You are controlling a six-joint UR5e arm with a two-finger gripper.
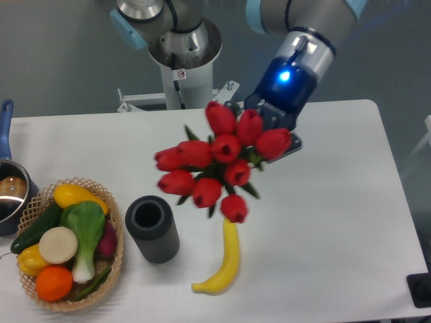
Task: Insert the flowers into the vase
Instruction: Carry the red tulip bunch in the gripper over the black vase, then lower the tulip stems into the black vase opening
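Note:
The flowers [214, 165] are a bunch of red tulip buds with dark green leaves, held in the air above the table's middle. My gripper [273, 131] is behind and to the right of the buds, shut on the stems; its fingertips and the stems are hidden by the blooms. The vase [152, 228] is a dark grey ribbed cylinder with a round hole on top, standing upright on the table, below and to the left of the bunch. The lowest bud hangs a little to the right of the vase.
A yellow banana [226, 259] lies right of the vase. A woven basket [116, 254] of vegetables and fruit sits at the front left. A pot [10, 195] with a blue handle is at the left edge. The robot base [182, 50] stands at the back.

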